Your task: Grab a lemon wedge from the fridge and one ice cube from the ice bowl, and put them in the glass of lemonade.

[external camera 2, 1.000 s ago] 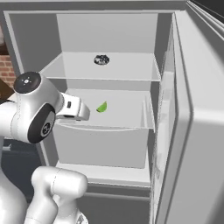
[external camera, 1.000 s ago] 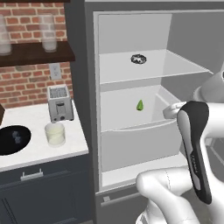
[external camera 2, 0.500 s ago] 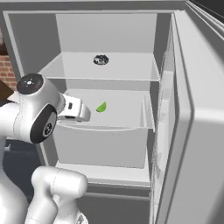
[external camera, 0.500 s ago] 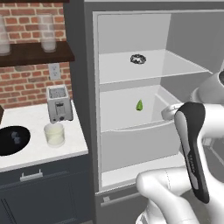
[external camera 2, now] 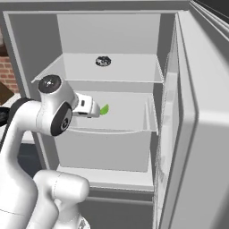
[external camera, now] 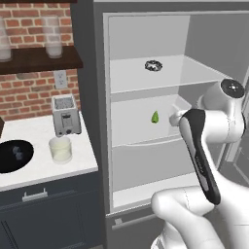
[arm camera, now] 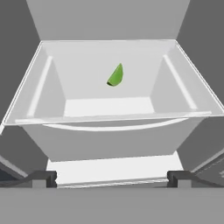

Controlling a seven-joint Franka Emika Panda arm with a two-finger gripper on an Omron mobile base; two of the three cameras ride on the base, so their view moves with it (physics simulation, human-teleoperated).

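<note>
The arm bends at the elbow and reaches level into the open fridge (external camera 2: 188, 116), its tool (arm camera: 112, 177) spread wide and holding nothing, aimed at the drawer (arm camera: 109, 131). The lemon wedge (arm camera: 115, 75) lies straight ahead of the tool, well apart, inside that drawer

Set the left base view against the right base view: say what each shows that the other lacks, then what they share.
Left base view: the ice bowl, the glass of lemonade, a toaster on the counter.
Right base view: the fridge door swung open at the right.
Both: the open fridge, the lemon wedge, a small dark ring on the upper shelf.
</note>
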